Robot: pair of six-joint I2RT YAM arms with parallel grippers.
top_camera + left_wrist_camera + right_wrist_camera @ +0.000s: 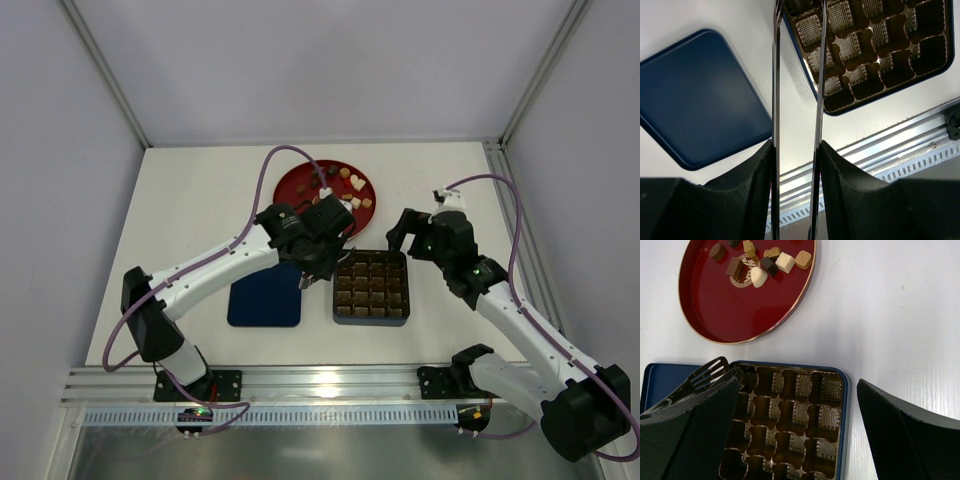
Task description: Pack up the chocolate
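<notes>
The chocolate (341, 184) lies as several dark brown, tan and cream-white pieces on a round red plate (300, 185); it also shows in the right wrist view (760, 270). The brown grid tray (371, 288) sits in front of the plate in a blue box, and every compartment I see is empty (790, 415) except the far-left corner one, which holds a dark chocolate. My left gripper (325, 255) is shut on thin metal tongs (819, 75). Their slotted tips (710, 372) hold nothing over the tray's far-left corner. My right gripper (400, 230) is open and empty above the tray's far right side (796, 385).
A navy blue square lid (265, 295) lies flat just left of the tray, also in the left wrist view (695, 100). An aluminium rail (320, 385) runs along the table's near edge. White walls close in the back and sides.
</notes>
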